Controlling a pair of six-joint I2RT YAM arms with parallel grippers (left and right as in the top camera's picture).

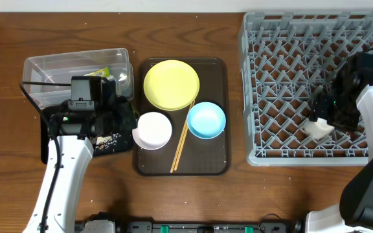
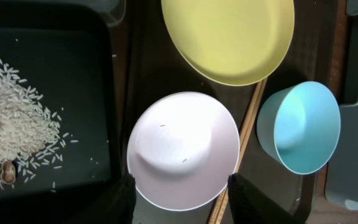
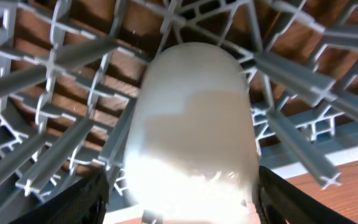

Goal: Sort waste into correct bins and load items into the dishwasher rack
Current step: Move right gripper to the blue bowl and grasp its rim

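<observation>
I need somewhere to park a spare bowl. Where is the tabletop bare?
Bare wood: the strip between the brown tray and the rack, and the far-left corner behind the clear tub. Crowded: on the brown tray, and the left side around the black tray.

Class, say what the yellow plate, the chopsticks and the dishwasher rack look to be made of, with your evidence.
Yellow plate: probably plastic or melamine; even colour, smooth soft sheen.
Chopsticks: apparently wood or bamboo; pale tan, matte.
Dishwasher rack: moulded grey plastic; uniform colour, thin ribbed pegs.
</observation>
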